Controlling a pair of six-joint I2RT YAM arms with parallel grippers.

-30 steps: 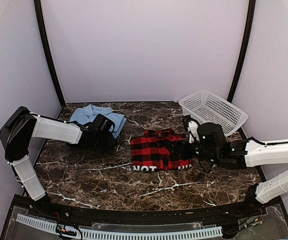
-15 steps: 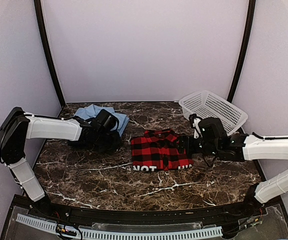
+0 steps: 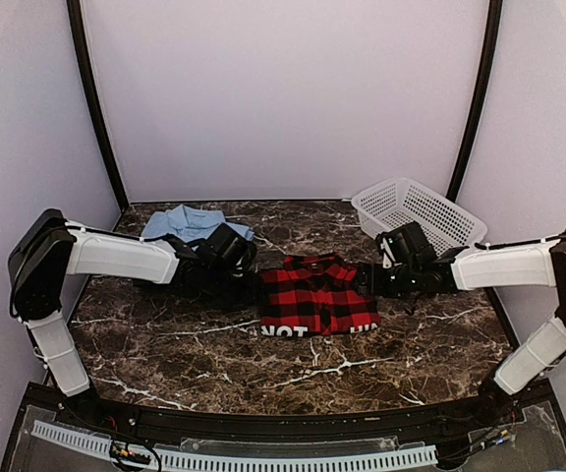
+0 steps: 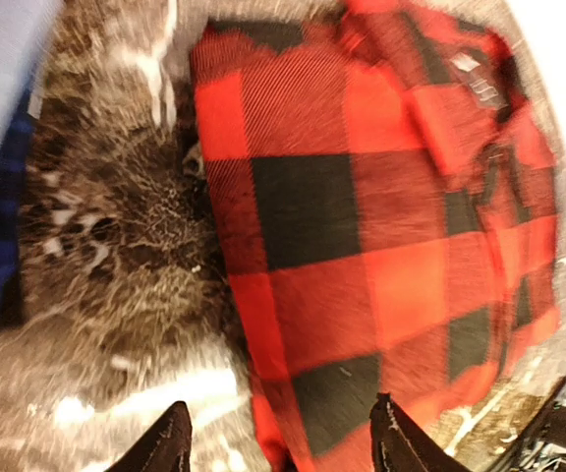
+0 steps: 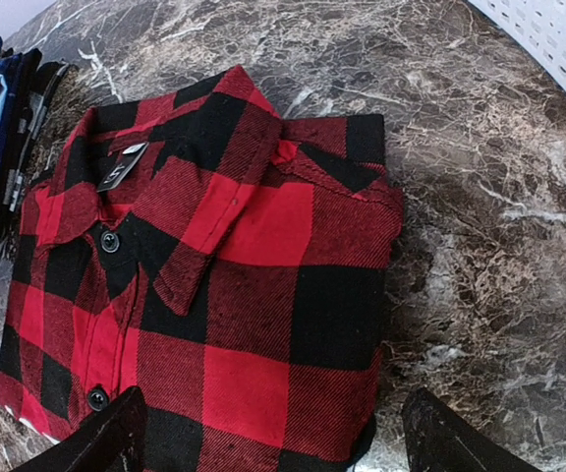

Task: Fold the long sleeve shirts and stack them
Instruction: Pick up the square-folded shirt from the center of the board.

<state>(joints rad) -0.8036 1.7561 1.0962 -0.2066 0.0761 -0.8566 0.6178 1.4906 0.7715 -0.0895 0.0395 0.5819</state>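
A spoiled fold is being risked here. If only the top layer of the red-and-black flannel shirt (image 3: pixel 317 295) is pinched at one side, the bundle could be pulled open or dragged askew across the marble table (image 3: pixel 214 364). The flannel is lying folded at the centre of the top view, with the light blue shirt (image 3: pixel 187 222) at the upper left. The left gripper (image 4: pixel 281 444) is being held spread and empty over the flannel's left edge. The right gripper (image 5: pixel 283 442) is being held wide and empty at its right edge.
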